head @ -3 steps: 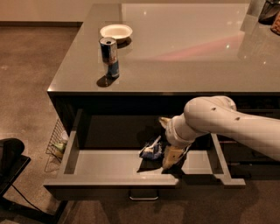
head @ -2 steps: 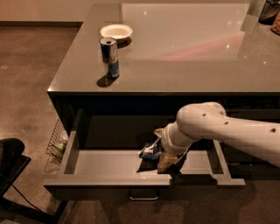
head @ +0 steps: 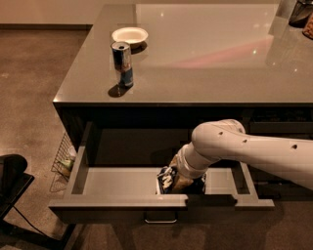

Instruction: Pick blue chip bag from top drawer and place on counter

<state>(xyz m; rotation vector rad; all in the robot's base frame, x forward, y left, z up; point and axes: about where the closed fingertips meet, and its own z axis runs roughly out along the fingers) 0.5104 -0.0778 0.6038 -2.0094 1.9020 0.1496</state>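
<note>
The top drawer (head: pixel 117 200) is pulled open below the counter (head: pixel 210 58). The blue chip bag (head: pixel 164 178), crumpled dark blue with white markings, lies on the drawer's light grey floor near the front, right of the middle. My white arm comes in from the right and bends down into the drawer. My gripper (head: pixel 182 184) is low inside the drawer, right on top of the bag's middle and partly hidden behind the drawer front.
A blue-and-silver drink can (head: pixel 122 63) and a white bowl (head: pixel 129 35) stand on the counter's left part. Dark objects (head: pixel 298 12) sit at its far right corner. A wire basket (head: pixel 62 158) hangs left of the drawer. A black object (head: pixel 12 176) is on the floor at left.
My arm has swung left and lowered, so the gripper has dropped deeper into the drawer onto the chip bag. The bag has stayed near the drawer's front.
</note>
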